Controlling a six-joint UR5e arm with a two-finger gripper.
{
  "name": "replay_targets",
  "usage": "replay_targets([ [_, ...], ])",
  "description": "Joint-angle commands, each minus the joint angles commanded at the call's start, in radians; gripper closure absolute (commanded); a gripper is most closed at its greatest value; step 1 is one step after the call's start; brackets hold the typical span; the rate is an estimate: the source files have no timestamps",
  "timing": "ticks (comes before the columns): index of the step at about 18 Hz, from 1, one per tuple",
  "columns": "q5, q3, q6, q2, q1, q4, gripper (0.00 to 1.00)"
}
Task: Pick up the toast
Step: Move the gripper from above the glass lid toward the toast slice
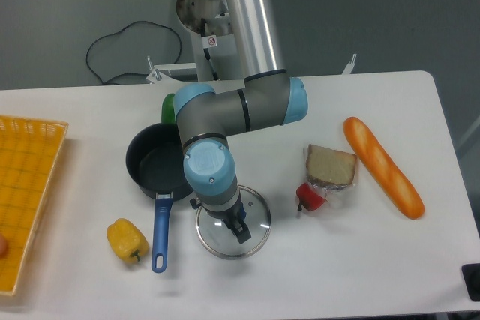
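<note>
White surface (337,260), seen from above. Toast (330,164), squarish tan slice with a darker crust, in clear wrap: lying flat right of centre, untouched. Red pepper (311,196), small: touching the toast's near-left corner. Orange baguette (383,167), long: just right of the toast, lying at a slant, apart from it. Glass lid (233,222), round with metal rim: near centre, flat on the surface. Gripper (236,226), dark, pointing down: over the glass lid, well left of the toast; state of the jaws cannot be told from this angle. Dark pan (155,166) with blue handle: left of the lid, handle pointing near. Yellow pepper (126,240): near left, just beside the handle. Green object (168,108): far side of the pan, mostly hidden by the arm. Yellow basket (28,185): at the left edge.
</note>
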Motion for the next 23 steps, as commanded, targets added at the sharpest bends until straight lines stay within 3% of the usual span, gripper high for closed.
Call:
replay_targets([
  [5, -0.078, -0.006, 0.008, 0.018, 0.035, -0.002, 0.00],
  [14, -0.084, -0.008, -0.044, 0.015, 0.074, 0.002, 0.00],
  [18, -0.138, -0.020, -0.046, 0.009, 0.091, 0.003, 0.00],
  [23, -0.159, -0.023, -0.048, 0.009, 0.091, 0.029, 0.00],
])
